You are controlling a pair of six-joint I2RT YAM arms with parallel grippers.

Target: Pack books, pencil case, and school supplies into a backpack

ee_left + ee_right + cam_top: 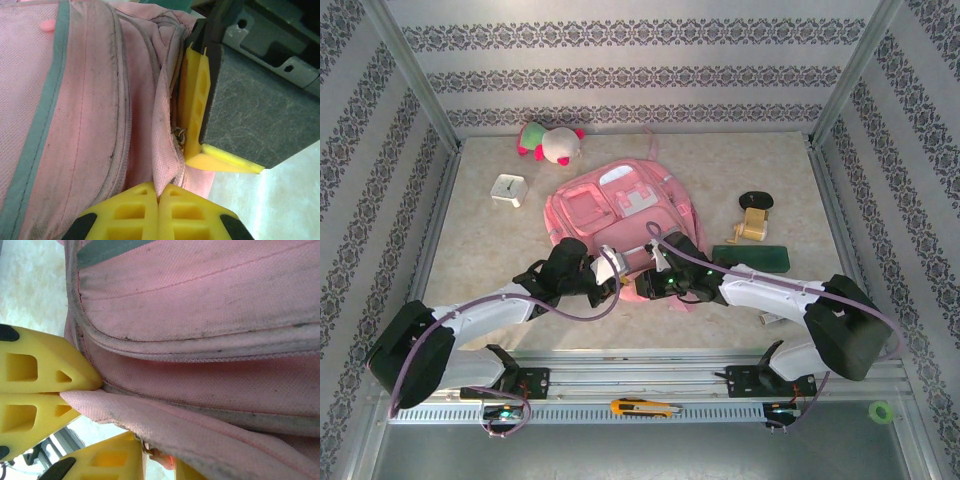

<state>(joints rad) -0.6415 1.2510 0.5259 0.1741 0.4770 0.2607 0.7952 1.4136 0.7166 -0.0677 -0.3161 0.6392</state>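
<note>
Pale marbled table (480,250) carries a pink backpack (610,205), near edge at the fingers (125,215); plush toy (552,142) and white cube (508,189) beyond-left of them, green pencil case (752,257), tan piece (754,226), black lump (756,200) to their right

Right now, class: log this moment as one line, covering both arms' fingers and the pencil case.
left fingers: shut on backpack fabric edge | right fingers: part open around the zip pull | pencil case: on table, right of backpack, unpacked

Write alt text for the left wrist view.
The left gripper pinches a fold of the pink backpack in its shut yellow fingers at the bottom of the frame. The right gripper, yellow fingers on a dark body, sits against the bag's zip edge at upper right, with pale table below.
</note>
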